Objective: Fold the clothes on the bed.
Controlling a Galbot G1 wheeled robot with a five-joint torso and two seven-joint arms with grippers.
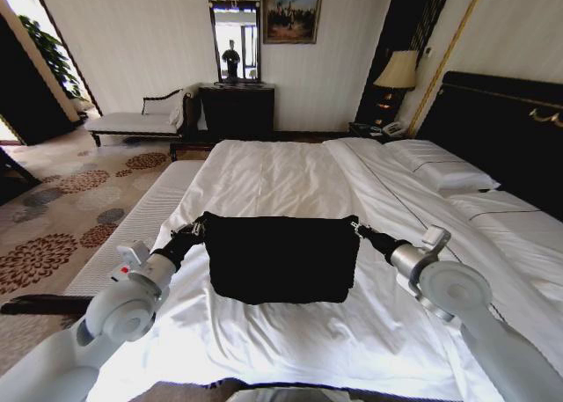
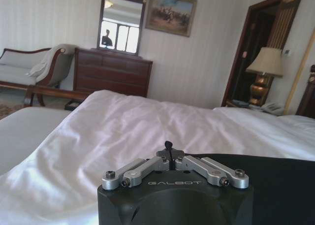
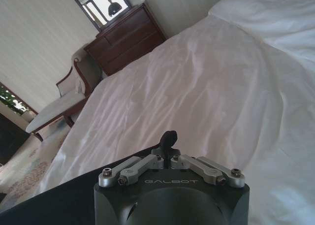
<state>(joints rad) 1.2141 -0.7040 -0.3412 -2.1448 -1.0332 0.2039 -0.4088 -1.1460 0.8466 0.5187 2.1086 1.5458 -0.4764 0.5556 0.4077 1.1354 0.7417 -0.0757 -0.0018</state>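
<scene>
Above bed [image 1: 290, 169], both tools [image 1: 199, 230] [image 1: 355, 229] pinch T-shirt [image 1: 280, 257] taut.

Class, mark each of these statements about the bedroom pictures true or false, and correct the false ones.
1. The black T-shirt is held at both upper corners, one by each tool. True.
2. The T-shirt lies on the carpet. False: it is over the bed, on the white duvet.
3. The left tool is shut on the cloth. True.
4. The right tool hangs open above the pillows. False: it is shut on the T-shirt's corner.
</scene>
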